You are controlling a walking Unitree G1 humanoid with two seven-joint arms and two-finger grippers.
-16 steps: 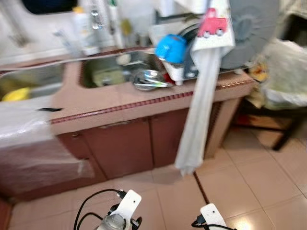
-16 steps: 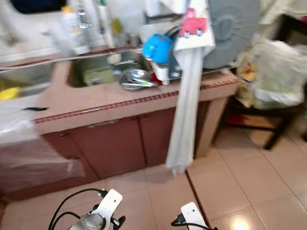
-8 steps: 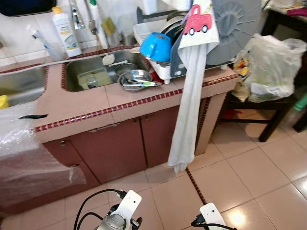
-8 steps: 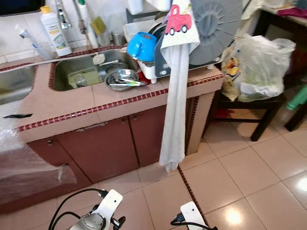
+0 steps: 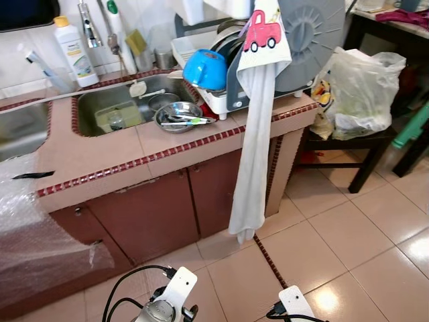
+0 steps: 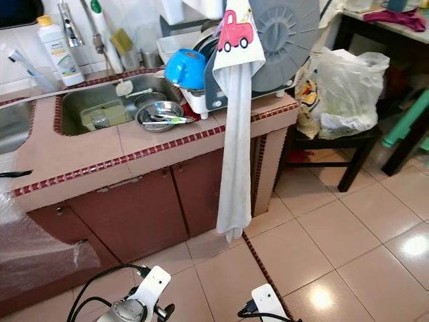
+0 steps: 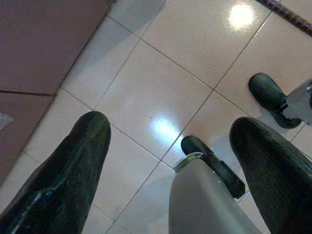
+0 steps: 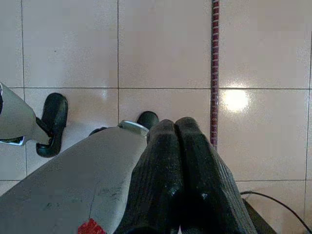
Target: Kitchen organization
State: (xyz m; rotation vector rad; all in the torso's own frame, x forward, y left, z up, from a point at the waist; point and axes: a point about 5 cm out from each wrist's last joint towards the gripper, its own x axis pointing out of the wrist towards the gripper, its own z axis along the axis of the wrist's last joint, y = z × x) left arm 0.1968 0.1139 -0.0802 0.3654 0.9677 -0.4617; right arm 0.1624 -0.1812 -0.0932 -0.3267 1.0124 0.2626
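A tiled kitchen counter point(image 5: 100, 151) runs across the head views, with a steel sink point(image 5: 100, 107) set in it. Beside the sink a steel bowl point(image 5: 177, 115) holds utensils. A blue bowl point(image 5: 204, 68) lies tipped on the white dish rack point(image 5: 218, 100). A long white towel point(image 5: 255, 147) with a red truck print hangs from the rack down past the cabinet doors. Both arms hang low over the floor tiles. My left gripper point(image 7: 170, 124) is open, with only floor and my own leg beyond it. My right gripper point(image 8: 174, 124) is shut on nothing.
A white soap bottle point(image 5: 70, 43) and a tap point(image 5: 86, 23) stand behind the sink. Bubble wrap point(image 5: 27, 228) drapes the counter's left end. A full plastic bag point(image 5: 365, 77) sits on a black stool point(image 5: 362, 151) to the right, with a green stool point(image 5: 415, 124) beyond.
The camera has swung, so the whole scene has shifted left, and the blur has cleared. Both arms hang as before.
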